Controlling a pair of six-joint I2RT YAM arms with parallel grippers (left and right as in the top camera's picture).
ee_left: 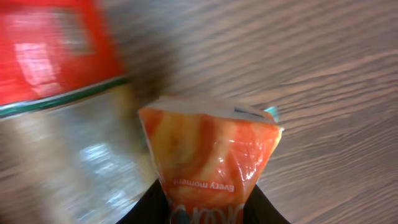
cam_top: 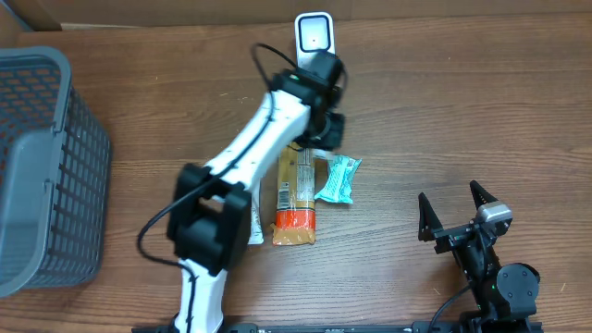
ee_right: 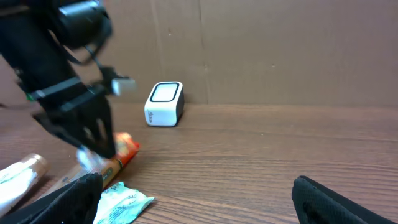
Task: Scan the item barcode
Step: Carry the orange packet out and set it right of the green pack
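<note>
My left claw (cam_top: 326, 125) is low over the wooden table (cam_top: 462, 102), just short of the white box scanner (cam_top: 313, 35) at twelve o'clock. Between its fingers sits the glossy orange crinkled snack packet (ee_left: 208, 155), probably brought here to show its barcode. Pinched or loosed, I cannot tell. My right claw (cam_top: 453, 213) is parked at five o'clock, spread wide, empty.

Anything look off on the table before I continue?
Nothing looks spilled or damaged. The long snack pack and teal packet lie loosely side by side, the left claw has an orange packet between its fingers, and the scanner sits undisturbed.
</note>
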